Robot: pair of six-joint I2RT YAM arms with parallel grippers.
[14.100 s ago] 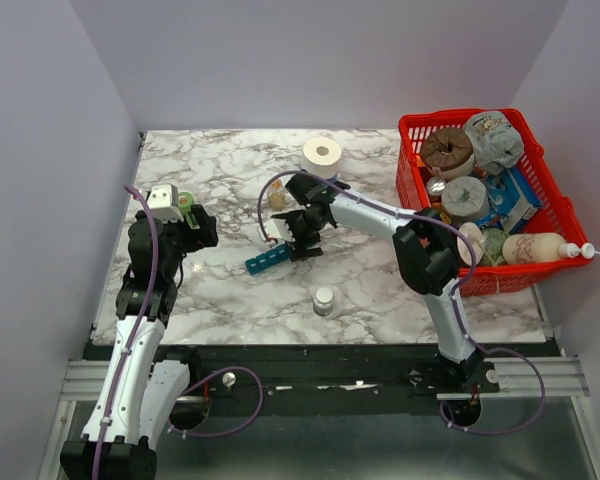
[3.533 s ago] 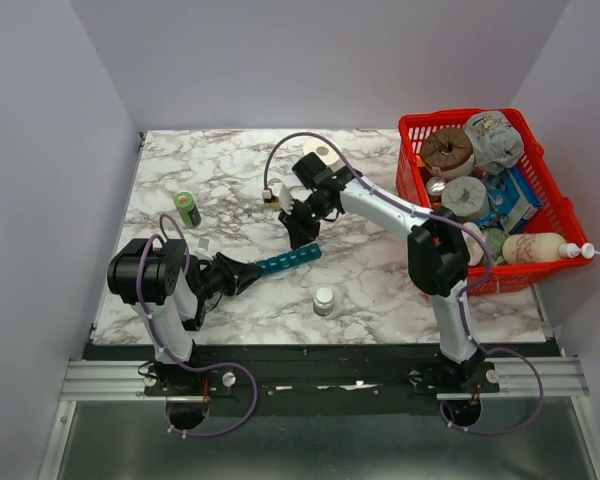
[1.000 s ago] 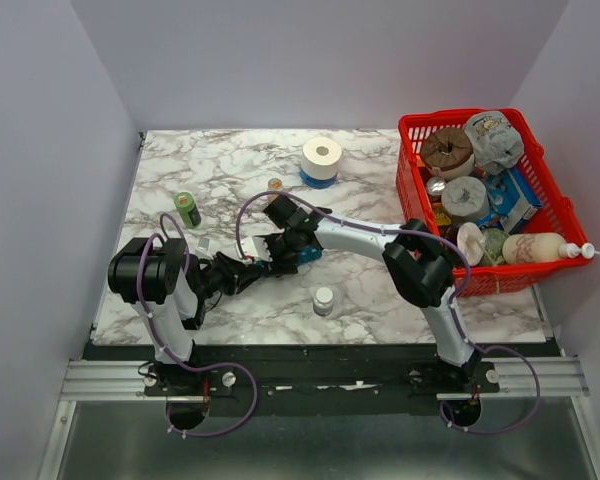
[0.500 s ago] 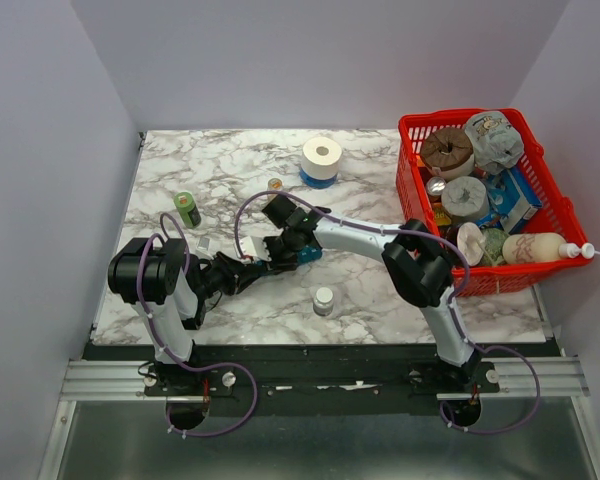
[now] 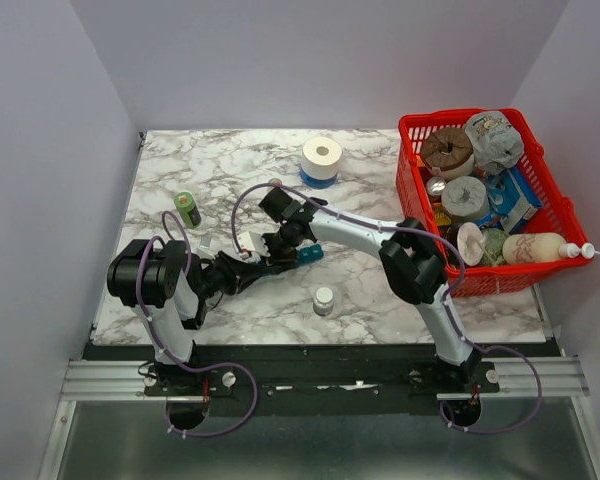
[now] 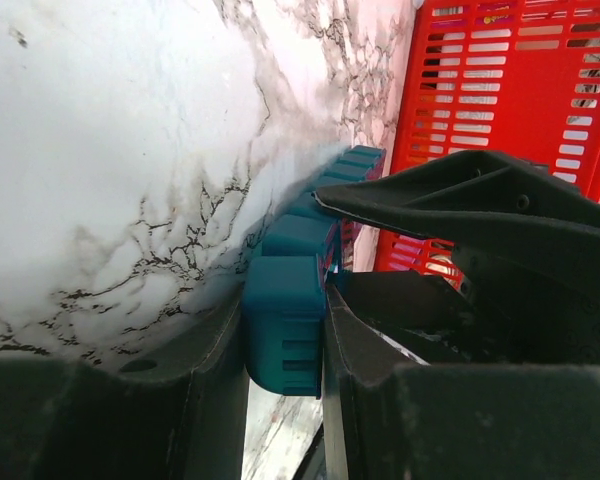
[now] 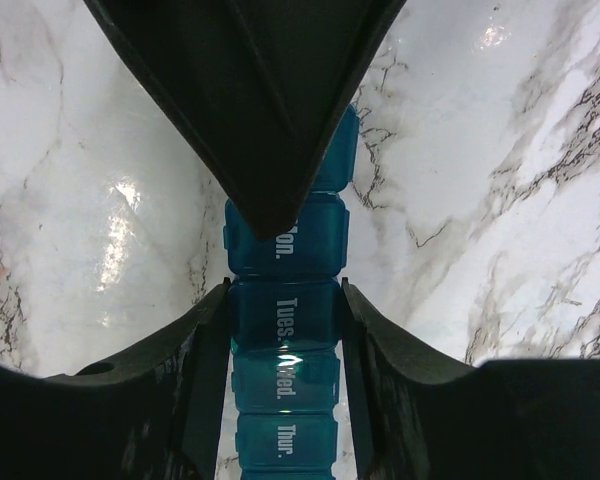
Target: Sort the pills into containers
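Held at the middle of the marble table, the teal pill organizer is clamped at one end by the left gripper and squeezed across its Tuesday cell by the right gripper, so a lid-opening step is judged in hand, for which one lid must be pried up.

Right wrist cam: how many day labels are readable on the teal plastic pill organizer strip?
4. Mon partly covered at top, Tues inside the right gripper, then Wed and Thur below. Others hidden.

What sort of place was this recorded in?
Probably a robotics test cell: plain white walls boxing a marble-patterned table, an aluminium mounting rail along its near edge, a red basket of props.
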